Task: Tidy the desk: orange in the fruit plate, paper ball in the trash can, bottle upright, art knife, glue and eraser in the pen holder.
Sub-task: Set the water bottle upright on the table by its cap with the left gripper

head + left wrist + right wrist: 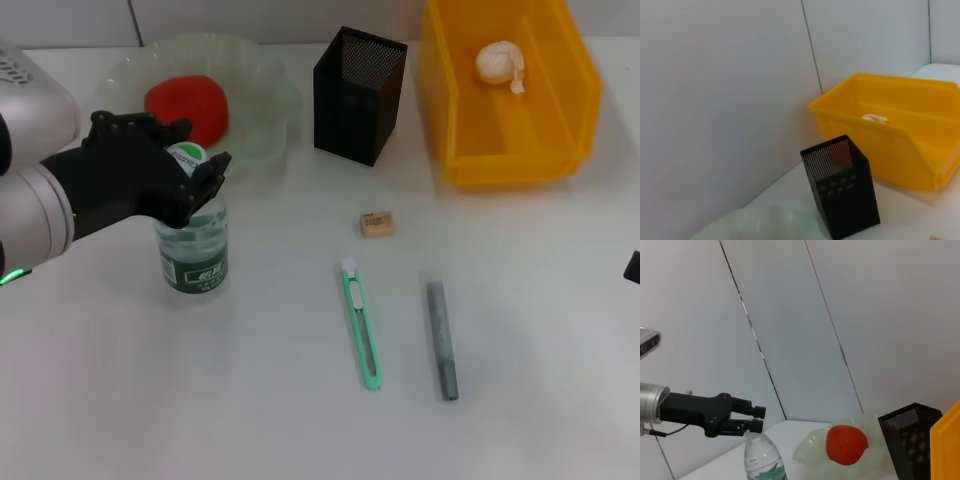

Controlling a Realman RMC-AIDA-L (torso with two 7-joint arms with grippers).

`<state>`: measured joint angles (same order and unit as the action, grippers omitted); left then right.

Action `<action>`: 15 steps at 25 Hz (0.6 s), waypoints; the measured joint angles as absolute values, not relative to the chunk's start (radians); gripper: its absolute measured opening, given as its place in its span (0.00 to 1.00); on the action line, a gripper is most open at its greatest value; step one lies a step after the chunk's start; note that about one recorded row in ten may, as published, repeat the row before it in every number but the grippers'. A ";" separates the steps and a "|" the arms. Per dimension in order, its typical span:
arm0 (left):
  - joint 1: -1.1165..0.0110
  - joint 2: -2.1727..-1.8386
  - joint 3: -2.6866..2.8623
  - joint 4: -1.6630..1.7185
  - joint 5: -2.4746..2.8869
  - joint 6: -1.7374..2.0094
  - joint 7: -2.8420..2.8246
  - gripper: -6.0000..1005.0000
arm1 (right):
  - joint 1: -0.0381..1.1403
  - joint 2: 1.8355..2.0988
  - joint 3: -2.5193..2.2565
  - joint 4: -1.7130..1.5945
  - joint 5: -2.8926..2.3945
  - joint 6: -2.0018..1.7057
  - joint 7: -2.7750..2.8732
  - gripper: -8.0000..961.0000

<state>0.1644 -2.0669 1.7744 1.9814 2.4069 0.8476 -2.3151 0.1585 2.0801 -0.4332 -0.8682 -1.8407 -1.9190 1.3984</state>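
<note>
The bottle (pixel 193 255) stands upright on the desk (pixel 250 400), also visible in the right wrist view (pixel 762 457). My left gripper (pixel 200 148) is closing on the bottle's green cap from the side. The orange (pixel 187 108) lies in the fruit plate (pixel 265 90). Inside the yellow trash can (pixel 560 120) rests the paper ball (pixel 498 62). The eraser (pixel 377 224), art knife (pixel 361 325) and glue (pixel 442 338) lie on the desk in front of the pen holder (pixel 360 95). Only a dark sliver of my right gripper (pixel 633 266) shows at the right edge.
The pen holder stands between the fruit plate and the trash can along the back. A wall rises right behind them. The art knife and glue lie nearly parallel, a hand's width apart.
</note>
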 joint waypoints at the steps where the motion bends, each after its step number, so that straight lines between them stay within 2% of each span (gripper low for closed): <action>1: 0.158 -2.067 1.774 1.982 2.406 0.848 -2.313 0.43 | 0.159 2.080 -0.431 -0.868 -1.841 -1.922 1.399 0.87; 4: 0.135 -2.068 1.774 1.975 2.406 0.855 -2.312 0.42 | 0.157 2.080 -0.428 -0.868 -1.835 -1.926 1.400 0.87; 15: 0.119 -2.069 1.767 1.957 2.397 0.826 -2.309 0.09 | 0.159 2.080 -0.389 -0.868 -1.825 -1.957 1.411 0.87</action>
<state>0.1195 -2.0686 1.7674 1.9569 2.3969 0.8260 -2.3088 0.1592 2.0800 -0.3886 -0.8682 -1.8247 -1.9569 1.4112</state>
